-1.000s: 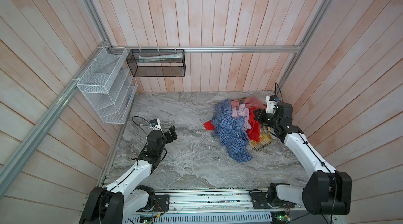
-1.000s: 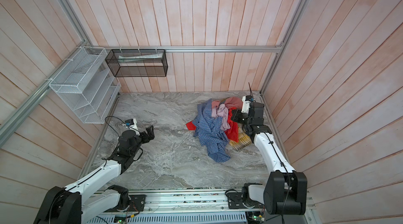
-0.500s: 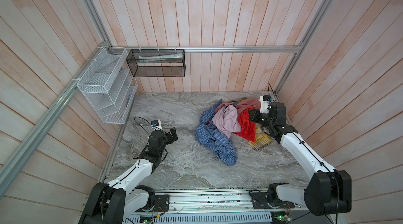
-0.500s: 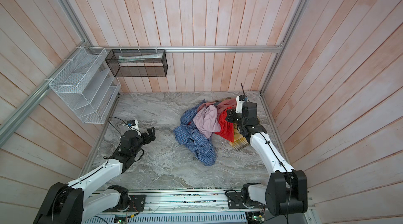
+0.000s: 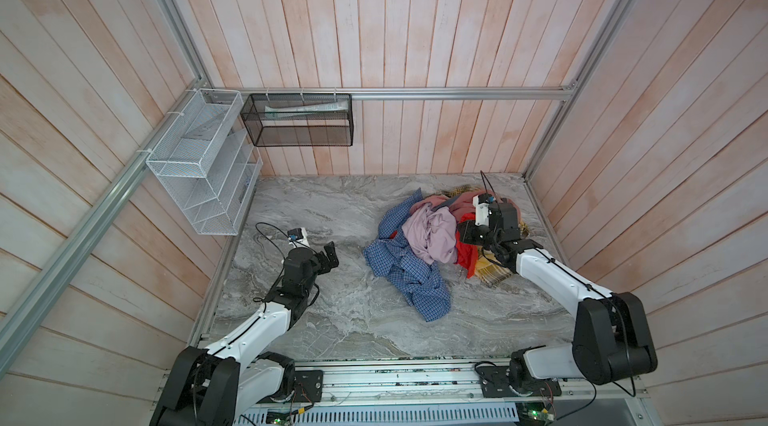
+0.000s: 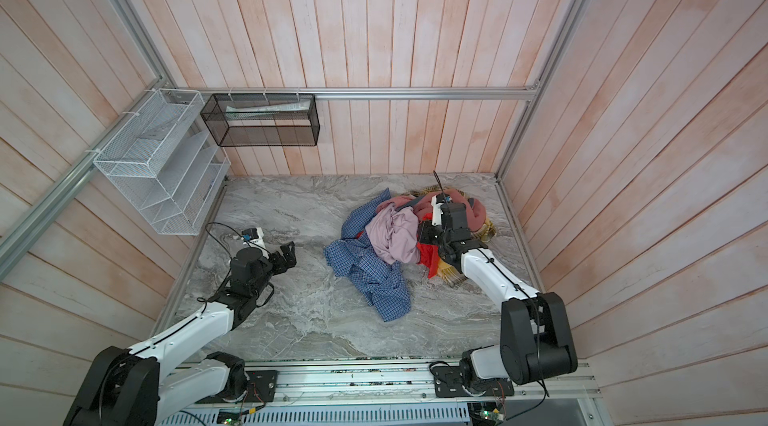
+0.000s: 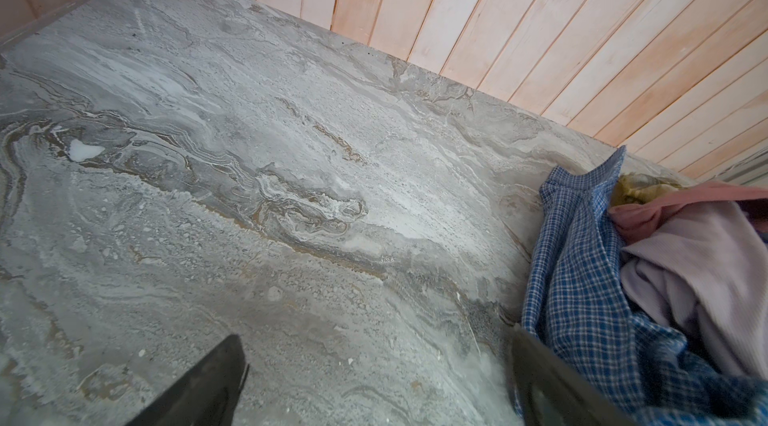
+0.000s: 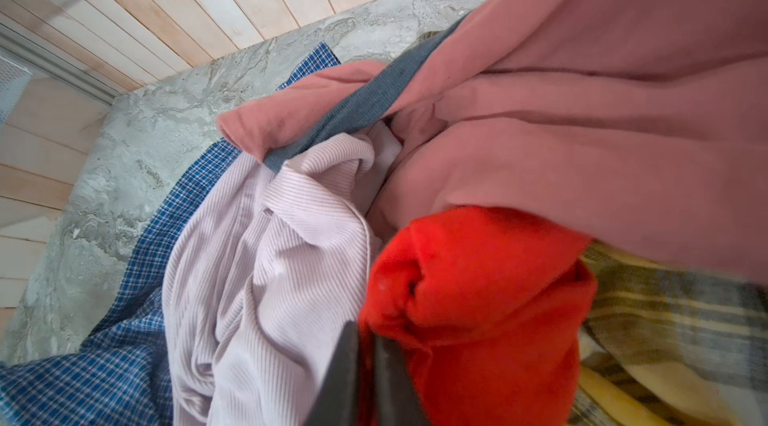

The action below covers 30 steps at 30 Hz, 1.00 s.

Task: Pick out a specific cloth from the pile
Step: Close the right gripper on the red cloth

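The right gripper (image 8: 365,330) has its fingertips at the top of the pile (image 5: 415,278). In the right wrist view its two dark fingers (image 8: 345,378) stand almost together, with only a narrow slit between them. Red fabric shows in that slit, but I cannot tell whether the jaws pinch it or merely rest against it.

The cloth (image 8: 478,299) is a bright red, plain bunch lying directly at these fingertips and bulging out to one side of them. In both top views its visible part (image 5: 466,257) (image 6: 428,258) is a crumpled strip. The strip's long axis runs from back to front, across the way the fingers point. A second small red patch (image 5: 392,233) peeks out on the far side of the pile from this gripper.

The lilac ribbed garment (image 8: 270,258) touches the fingers on the opposite side from the red bunch, and the blue checked shirt (image 8: 124,361) lies beyond it. Ahead of the fingertips the dusty-pink garment (image 8: 582,112), edged with a grey-blue ribbed band (image 8: 365,104), drapes over the red. The yellow plaid cloth (image 8: 665,320) lies past the red, under the arm.

The left gripper (image 7: 376,336) (image 5: 331,257) has its jaws spread wide over the bare marble-grey tabletop (image 7: 291,195) and holds nothing. The shirt's edge lies well to the right of it, with bare tabletop between.

A pale flat item lies in the black mesh basket (image 5: 299,139) on the back wall, well away from both tools. Any marks on it are too small to read.
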{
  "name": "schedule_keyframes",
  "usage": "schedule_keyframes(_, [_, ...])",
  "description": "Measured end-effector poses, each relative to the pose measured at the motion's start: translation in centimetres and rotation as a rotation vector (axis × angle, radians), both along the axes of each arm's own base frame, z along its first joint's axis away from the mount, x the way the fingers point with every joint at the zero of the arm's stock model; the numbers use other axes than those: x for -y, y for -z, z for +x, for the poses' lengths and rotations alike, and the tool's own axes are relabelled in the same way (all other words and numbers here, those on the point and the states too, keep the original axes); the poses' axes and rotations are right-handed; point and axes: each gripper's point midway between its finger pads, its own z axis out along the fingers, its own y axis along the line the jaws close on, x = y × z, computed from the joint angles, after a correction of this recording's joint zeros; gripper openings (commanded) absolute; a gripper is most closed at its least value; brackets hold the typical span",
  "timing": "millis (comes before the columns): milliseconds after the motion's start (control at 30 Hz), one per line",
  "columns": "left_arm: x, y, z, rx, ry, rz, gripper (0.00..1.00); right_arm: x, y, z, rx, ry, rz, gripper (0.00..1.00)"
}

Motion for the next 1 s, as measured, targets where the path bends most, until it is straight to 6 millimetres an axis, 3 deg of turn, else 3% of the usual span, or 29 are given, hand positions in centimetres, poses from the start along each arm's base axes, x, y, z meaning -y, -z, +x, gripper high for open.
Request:
schedule_keyframes(200, [0.0,0.0,0.0,0.000,0.000,0.000,1.00,2.0,0.8,-0.2,-0.020,0.069,-0.090,0.71])
schedule_keyframes(333, [0.1,0.0,0.0,0.000,0.002,0.000,1.00,3.4,0.8,-0.8,-0.040,0.108,-0.133,0.82])
schedule_keyframes(533, [0.1,0.0,0.0,0.000,0.002,0.000,1.00,5.8,1.6,-2.1,-0.072,0.176,-0.182,0.81])
schedule_keyframes(700, [0.1,0.0,0.0,0.001,0.002,0.000,1.00,7.2,3.7,-3.3,-0.127,0.201,-0.208,0.76])
schedule_keyframes(1000, [0.1,0.0,0.0,0.001,0.003,-0.001,1.00,6.7,8.7,-2.3,-0.244,0.144,-0.239,0.79])
